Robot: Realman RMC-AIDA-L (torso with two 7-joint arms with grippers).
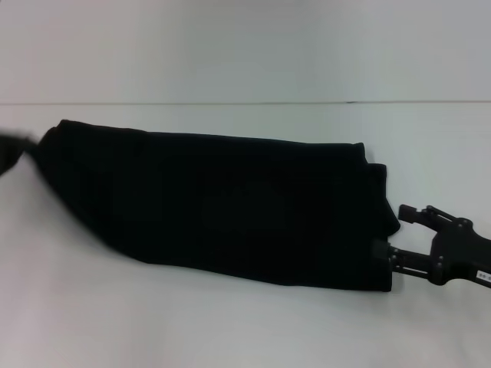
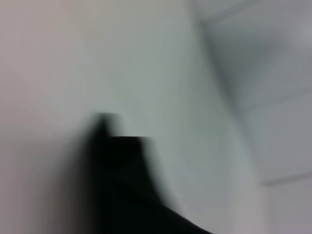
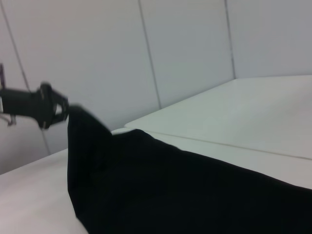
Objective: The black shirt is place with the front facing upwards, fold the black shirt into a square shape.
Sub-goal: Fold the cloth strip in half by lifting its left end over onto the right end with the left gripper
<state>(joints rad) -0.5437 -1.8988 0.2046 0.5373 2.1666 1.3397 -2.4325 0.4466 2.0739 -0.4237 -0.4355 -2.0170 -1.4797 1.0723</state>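
At one end of the black shirt, a corner is clamped by the left claw, while the right claw is open at the other end; uneven lifting could undo the fold.

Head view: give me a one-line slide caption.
Black shirt folded into a long band on the white table, left gripper and right gripper at opposite ends.

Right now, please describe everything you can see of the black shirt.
The black shirt is a soft black cloth, folded into a long band across the white table. No print shows. Its far left corner is lifted by the left gripper, which pinches it. The right gripper is at the right end's near corner. The middle rests on the table.
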